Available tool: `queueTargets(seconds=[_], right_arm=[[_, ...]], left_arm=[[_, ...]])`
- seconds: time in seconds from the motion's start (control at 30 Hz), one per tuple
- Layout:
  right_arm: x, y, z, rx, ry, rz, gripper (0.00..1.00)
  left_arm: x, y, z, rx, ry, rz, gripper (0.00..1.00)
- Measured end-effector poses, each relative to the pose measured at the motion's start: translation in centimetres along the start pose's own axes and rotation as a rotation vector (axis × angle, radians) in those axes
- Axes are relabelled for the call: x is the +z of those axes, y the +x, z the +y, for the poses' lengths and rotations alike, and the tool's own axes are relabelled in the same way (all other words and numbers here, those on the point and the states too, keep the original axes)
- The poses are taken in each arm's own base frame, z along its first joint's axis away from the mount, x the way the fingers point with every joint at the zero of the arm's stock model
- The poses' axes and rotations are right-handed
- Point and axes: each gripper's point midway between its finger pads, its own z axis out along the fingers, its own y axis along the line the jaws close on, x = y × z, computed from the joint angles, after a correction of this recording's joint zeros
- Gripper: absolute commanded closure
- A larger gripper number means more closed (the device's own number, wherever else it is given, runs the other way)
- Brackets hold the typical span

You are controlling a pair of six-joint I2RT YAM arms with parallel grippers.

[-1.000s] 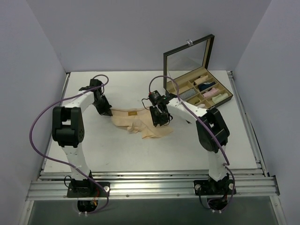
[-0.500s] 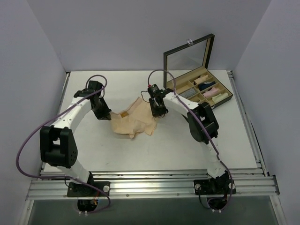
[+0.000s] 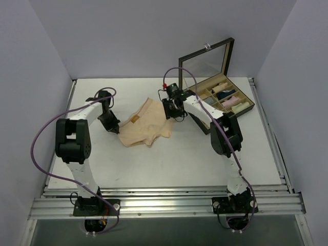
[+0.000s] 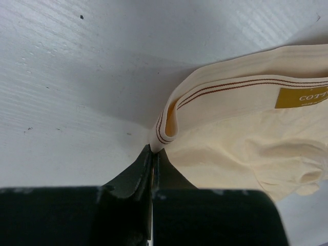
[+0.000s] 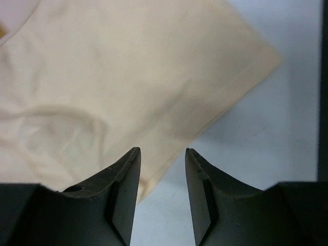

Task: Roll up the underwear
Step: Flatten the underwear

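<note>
The underwear is pale peach-beige cloth lying loosely spread on the white table between the two arms. A small gold label shows on its waistband. My left gripper is shut on the left corner of the waistband, whose red-striped edge loops out just past the fingertips. My right gripper is open and empty, hovering over the cloth's right edge. In the right wrist view the underwear lies flat under and beyond the open jaws.
A black box with its glass lid raised stands at the back right. Its compartments hold several cloth rolls. Its dark wall shows at the right edge of the right wrist view. Grey walls close in the table.
The right gripper moved toward the back and now stands open. The underwear has shifted back and left into a more compact patch. The left gripper kept its hold.
</note>
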Motion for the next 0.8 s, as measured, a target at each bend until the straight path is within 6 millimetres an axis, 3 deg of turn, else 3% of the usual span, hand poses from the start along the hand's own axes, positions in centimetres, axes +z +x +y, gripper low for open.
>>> queueTargets(seconds=[0.2, 0.33, 0.43, 0.5, 0.67, 0.8], right_arm=[[-5.3, 3.5, 9.8, -0.092, -0.173, -0.055, 0.63], [-5.6, 7.8, 15.5, -0.151, -0.268, -0.030, 0.67], [-5.0, 11.2, 16.7, -0.164, -0.279, 0.022, 0.69], [-4.7, 12.3, 17.2, -0.158, -0.282, 0.036, 0.69], [-4.6, 11.0, 18.9, -0.121, -0.302, -0.017, 0.71], [-3.1, 9.4, 20.1, -0.091, -0.305, -0.049, 0.72]], left_arm=[[0.0, 0.0, 0.0, -0.003, 0.006, 0.003, 0.98], [0.0, 0.1, -0.1, 0.001, 0.011, 0.010, 0.98], [-0.1, 0.1, 0.0, 0.010, 0.011, 0.012, 0.98], [-0.1, 0.1, 0.0, 0.010, 0.013, 0.014, 0.98], [0.0, 0.1, 0.3, -0.001, 0.017, 0.023, 0.98], [0.0, 0.1, 0.3, -0.008, 0.024, 0.030, 0.98]])
